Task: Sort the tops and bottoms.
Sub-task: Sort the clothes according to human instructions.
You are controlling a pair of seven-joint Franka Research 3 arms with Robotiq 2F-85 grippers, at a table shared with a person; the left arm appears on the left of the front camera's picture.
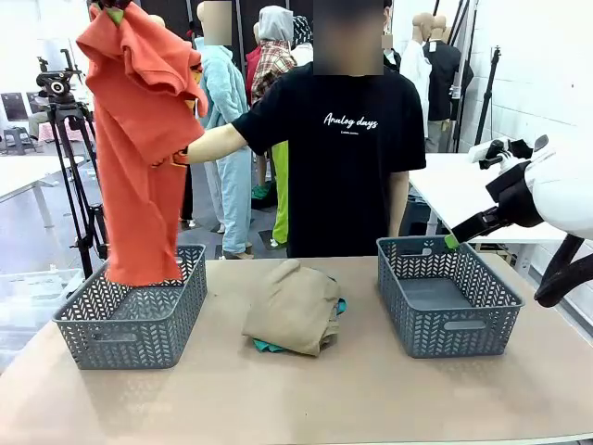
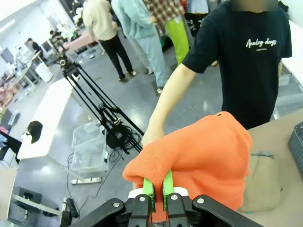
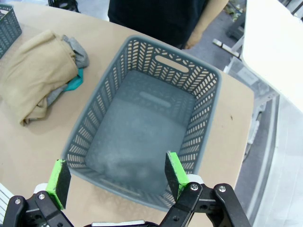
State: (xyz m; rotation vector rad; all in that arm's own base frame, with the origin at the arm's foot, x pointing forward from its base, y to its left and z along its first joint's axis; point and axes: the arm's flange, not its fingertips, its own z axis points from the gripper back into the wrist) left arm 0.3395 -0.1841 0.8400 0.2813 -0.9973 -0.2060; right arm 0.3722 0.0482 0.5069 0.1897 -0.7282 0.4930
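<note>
Orange shirt: your orange shirt [image 1: 139, 158] hangs high at the left as one long, soft drape. It is a matte knit, bunched and folded at the top, with a sleeve flaring to the side.
Its lower edge: it dips to the rim of the left basket [image 1: 130, 338]; you cannot tell whether it touches the bottom.
Left end effector: your left end effector [image 2: 158, 182] is pinched narrow on a thick fold at the top of the orange shirt, and the cloth bulges over the green pads.
Hand: the person's hand [image 1: 176, 158] reaches across and touches the orange shirt about halfway down.
Pile: the tan shirt [image 1: 292, 306] lies crumpled in a rounded heap mid-surface, between the two baskets. The teal shirt [image 1: 269, 347] peeks out beneath it, and the grey shirt [image 3: 78, 52] shows at the pile's edge.
Baskets: both are grey plastic, rectangular, with herringbone-slotted walls and handle cut-outs.
Right end effector: your right end effector [image 3: 115, 161] hovers above the right basket [image 1: 445, 324] with its jaws wide apart, gripping nothing.
Surface: the surface [image 1: 306, 399] is smooth, pale brown board.
</note>
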